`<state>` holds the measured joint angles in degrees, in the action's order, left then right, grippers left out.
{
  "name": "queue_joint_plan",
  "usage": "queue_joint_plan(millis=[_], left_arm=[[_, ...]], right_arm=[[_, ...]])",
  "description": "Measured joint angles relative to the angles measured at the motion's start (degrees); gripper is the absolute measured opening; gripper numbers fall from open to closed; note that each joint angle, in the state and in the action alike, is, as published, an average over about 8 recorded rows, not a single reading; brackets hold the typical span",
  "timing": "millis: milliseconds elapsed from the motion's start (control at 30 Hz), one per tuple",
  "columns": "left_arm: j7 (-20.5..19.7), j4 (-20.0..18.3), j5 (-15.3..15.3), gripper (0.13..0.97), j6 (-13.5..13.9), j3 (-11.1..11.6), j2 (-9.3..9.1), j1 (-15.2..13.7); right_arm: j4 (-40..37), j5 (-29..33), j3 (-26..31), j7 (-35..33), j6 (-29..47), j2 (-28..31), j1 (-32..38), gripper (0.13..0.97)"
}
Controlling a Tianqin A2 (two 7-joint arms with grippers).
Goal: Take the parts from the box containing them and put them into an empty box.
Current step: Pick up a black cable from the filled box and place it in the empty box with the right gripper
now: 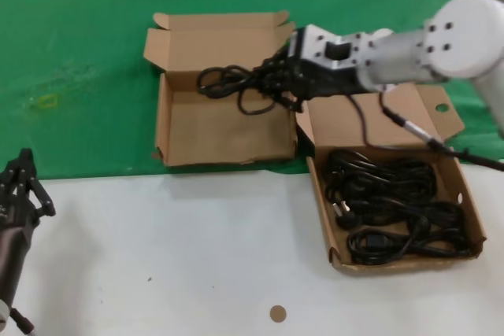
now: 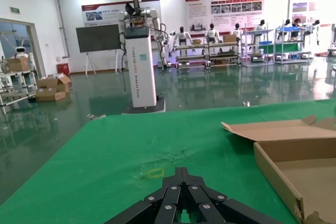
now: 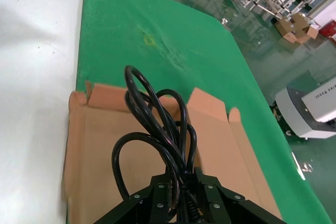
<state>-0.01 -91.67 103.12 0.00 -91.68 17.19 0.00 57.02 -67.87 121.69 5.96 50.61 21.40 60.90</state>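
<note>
My right hand [image 1: 277, 78], clamped on a coiled power cord [image 1: 228, 83], hangs over the empty box [image 1: 224, 127] on the green cloth [image 1: 79, 60]. More cords [image 1: 394, 206] fill the box containing them [image 1: 471, 206] on the white table [image 1: 173, 257]. My left hand [image 1: 20, 182] waits over the table's left side, fingers together.

Two brown cardboard boxes: left box [image 1: 224, 127], right box [image 1: 470, 206]. One coiled power cord [image 1: 232, 84] hangs above the left box; several tangled cords [image 1: 394, 210], number indistinct, fill the right. Two claws: left claw [image 1: 24, 182], right claw [image 1: 276, 80].
</note>
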Motion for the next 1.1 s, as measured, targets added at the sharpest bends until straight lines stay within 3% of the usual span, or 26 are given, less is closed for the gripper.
queue_joint_plan(millis=[367,833,1100], left_arm=[[0.00,0.00,0.00,0.144,0.00,0.00,0.00,0.00],[0.00,0.00,0.01,0.144,0.00,0.00,0.00,0.00],[0.00,0.00,0.00,0.144,0.00,0.00,0.00,0.00]], right_arm=[[-9.06,0.71,1.49,-2.82,-3.76,-6.48,2.76,0.220],[-16.12,2.01,1.95,-4.01,-7.87,-9.58,4.77,0.231],[-18.10,1.85,1.86,-4.68,-9.05,-10.62,5.47,0.310]])
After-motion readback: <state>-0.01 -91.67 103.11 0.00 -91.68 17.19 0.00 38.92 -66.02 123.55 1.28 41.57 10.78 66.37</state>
